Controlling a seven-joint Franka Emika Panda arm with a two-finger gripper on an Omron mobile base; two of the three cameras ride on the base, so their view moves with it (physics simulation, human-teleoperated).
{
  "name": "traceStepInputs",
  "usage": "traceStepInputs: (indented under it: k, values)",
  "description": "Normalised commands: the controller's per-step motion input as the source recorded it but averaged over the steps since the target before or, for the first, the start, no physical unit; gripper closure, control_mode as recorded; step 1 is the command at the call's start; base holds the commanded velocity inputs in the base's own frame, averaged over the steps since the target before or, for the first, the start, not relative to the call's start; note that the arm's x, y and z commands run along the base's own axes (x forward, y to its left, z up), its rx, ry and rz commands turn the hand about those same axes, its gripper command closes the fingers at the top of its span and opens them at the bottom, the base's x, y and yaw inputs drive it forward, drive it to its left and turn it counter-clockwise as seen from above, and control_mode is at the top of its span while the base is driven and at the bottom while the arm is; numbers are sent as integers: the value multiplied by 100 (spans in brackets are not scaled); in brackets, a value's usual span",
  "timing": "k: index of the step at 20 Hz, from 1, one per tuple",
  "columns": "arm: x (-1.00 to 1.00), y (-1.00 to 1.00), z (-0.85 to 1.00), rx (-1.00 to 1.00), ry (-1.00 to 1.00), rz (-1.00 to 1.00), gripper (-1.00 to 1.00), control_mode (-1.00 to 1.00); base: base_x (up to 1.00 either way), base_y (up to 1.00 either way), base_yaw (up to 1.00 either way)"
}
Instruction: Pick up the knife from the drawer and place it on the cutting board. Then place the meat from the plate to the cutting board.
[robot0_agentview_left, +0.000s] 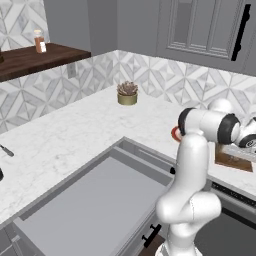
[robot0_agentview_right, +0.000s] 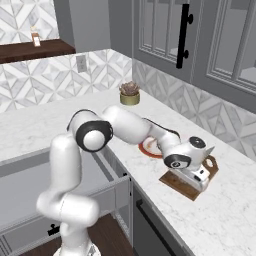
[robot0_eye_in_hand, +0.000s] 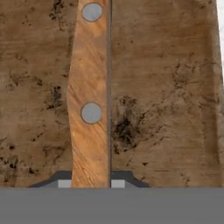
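Here the gripper hung low over the board, its two dark fingers pinching the knife by its orange-brown handle; in the hand view the handle ran straight up between the tips, with two round grey rivets on it and a thin dark line along one side; whether the knife already lay on the wood or was just above it, I could not tell. The dark, stained grain of the board lay behind the handle on both sides, and a pale strip of counter showed at one upper corner.

From the right base view the arm reached out across the marble counter, its gripper down on the board, which sat near the counter's front edge; the plate, red-rimmed, lay just beside the board on the far side and was largely hidden by the forearm; the meat could not be made out. In the left base view the plate peeped out beside the elbow and the board showed under the hand.

The drawer stood pulled wide open below the counter, its flat grey inside bare; a small potted plant stood well back by the tiled wall; a bottle stood on a dark shelf.
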Motion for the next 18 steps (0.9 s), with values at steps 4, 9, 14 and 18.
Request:
traceStepInputs:
  k: [4, 9, 14, 18]
  values:
    - [-31, 20, 27, 0, -2, 0, -100, -100, 0, 0, 0]
    - [-29, 51, 60, -4, -11, 1, -100, -100, 0, 0, 0]
    - [11, 91, 34, -8, -8, 9, -100, -100, 0, 0, 0]
    - [52, 100, 19, -9, -3, 24, -100, -100, 0, 0, 0]
